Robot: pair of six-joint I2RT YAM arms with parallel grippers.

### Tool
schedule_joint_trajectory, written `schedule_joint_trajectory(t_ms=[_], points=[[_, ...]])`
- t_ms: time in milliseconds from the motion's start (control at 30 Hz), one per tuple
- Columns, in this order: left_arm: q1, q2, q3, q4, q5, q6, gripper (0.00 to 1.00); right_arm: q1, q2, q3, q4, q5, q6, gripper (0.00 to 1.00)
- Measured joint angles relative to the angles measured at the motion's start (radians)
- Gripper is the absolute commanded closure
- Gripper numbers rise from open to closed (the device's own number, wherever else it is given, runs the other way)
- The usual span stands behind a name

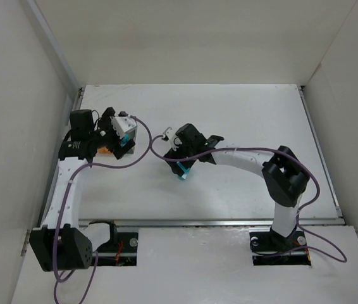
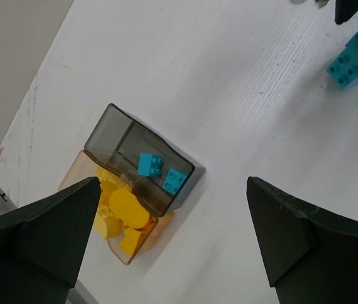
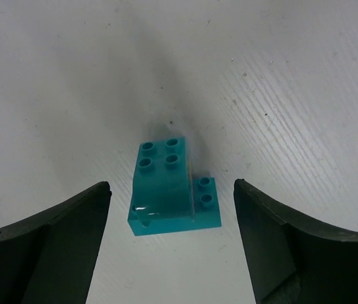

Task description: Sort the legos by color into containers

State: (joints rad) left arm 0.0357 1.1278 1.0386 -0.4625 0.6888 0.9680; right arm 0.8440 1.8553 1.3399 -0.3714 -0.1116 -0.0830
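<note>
right gripper: jaws spread, straddling teal block, no contact
teal block: studs up, near middle of table
left gripper: jaws spread wide, empty
grey box: two small teal bricks inside; by table's left edge
amber box: yellow pieces inside; touching grey box
</note>
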Motion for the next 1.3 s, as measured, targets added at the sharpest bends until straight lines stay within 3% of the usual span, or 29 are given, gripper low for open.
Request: schedule_joint_trajectory(t_ms=[200,300,333,400,433,500,700,733,900,1033,1167,1300], points=[[-0.001,-0.124,0.006,0.005,-0.064,-0.154,0.00,0.002,0.044,0.002,0.001,-0.002,-0.008,0.21],[-0.001,-0.163,0.009,0.024,-0.134,-0.260,0.00,0.002,0.045,0.002,0.003,-0.011,-0.008,0.34],[-0.001,-0.172,0.009,0.031,-0.159,-0.294,0.00,0.002,0.045,0.002,0.006,-0.013,-0.010,0.47],[-0.001,-0.183,0.009,0.041,-0.200,-0.335,0.00,0.002,0.045,0.002,0.005,-0.021,-0.015,0.63],[-0.001,-0.188,0.009,0.047,-0.216,-0.351,0.01,0.002,0.045,0.002,0.007,-0.024,-0.016,0.82],[-0.001,-0.195,0.003,0.072,-0.244,-0.377,0.03,0.002,0.045,0.004,0.011,-0.038,-0.014,1.00],[0.000,-0.229,-0.050,0.105,-0.208,-0.412,0.06,0.002,0.049,0.039,0.003,-0.124,0.006,1.00],[0.000,-0.241,-0.062,0.103,-0.178,-0.412,0.03,-0.001,0.048,0.056,0.002,-0.135,0.028,1.00],[0.000,-0.319,-0.140,0.150,0.007,-0.473,0.00,-0.020,0.010,0.179,0.009,-0.114,0.253,1.00],[-0.014,-0.429,-0.258,0.285,0.081,-0.494,0.06,-0.047,-0.024,0.328,0.049,-0.105,0.449,1.00],[-0.030,-0.471,-0.290,0.344,0.130,-0.362,0.06,-0.048,0.006,0.504,0.054,-0.138,0.545,1.00],[-0.030,-0.435,-0.269,0.313,0.172,-0.150,0.13,-0.022,0.029,0.550,0.056,-0.163,0.578,1.00]])
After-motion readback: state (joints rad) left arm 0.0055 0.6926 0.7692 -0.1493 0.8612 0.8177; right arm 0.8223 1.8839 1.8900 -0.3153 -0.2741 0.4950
